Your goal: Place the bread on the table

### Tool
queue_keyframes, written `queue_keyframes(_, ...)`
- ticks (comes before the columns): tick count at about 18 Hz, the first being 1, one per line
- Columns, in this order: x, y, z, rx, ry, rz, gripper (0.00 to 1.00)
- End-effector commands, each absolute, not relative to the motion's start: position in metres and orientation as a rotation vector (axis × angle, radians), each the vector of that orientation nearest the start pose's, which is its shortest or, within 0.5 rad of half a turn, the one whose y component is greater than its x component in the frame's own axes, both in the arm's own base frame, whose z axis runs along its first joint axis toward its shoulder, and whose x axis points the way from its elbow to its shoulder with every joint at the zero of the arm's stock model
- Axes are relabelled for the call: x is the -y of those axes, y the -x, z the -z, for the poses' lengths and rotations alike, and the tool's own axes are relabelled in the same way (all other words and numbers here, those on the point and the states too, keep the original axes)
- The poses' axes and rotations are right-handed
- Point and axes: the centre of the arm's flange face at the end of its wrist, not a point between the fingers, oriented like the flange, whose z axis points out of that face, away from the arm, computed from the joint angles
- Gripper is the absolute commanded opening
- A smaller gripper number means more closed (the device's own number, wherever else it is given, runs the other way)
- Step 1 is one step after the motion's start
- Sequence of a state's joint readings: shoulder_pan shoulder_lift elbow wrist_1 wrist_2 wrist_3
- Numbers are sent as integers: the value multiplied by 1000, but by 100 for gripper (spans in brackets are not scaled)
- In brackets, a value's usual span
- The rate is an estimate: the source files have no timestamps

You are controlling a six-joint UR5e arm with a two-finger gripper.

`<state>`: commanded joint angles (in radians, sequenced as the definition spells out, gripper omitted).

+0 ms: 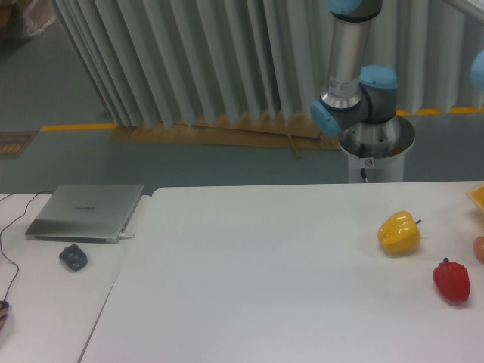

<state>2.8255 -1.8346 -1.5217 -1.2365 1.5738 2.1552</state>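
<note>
The white table (265, 280) fills the middle and right of the camera view. I cannot make out the bread with certainty. A sliver of a tan-orange thing (480, 248) is cut off by the right edge, and I cannot tell what it is. The arm's base (376, 147) stands behind the table's far edge. Its grey link (346, 53) rises out of the top of the frame. The gripper is out of view.
A yellow bell pepper (398, 233) and a red pepper (451, 280) lie at the table's right. An orange-yellow corner (476, 196) pokes in at the right edge. On the narrower left desk sit a grey laptop (85, 212) and a dark mouse (73, 258).
</note>
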Motion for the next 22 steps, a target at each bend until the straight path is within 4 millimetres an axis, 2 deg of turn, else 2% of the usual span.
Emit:
queue_keyframes(12, -315, 536, -398, -1364, 2845, -189, 100)
queue_keyframes(22, -316, 538, -397, -1283, 2810, -200, 100)
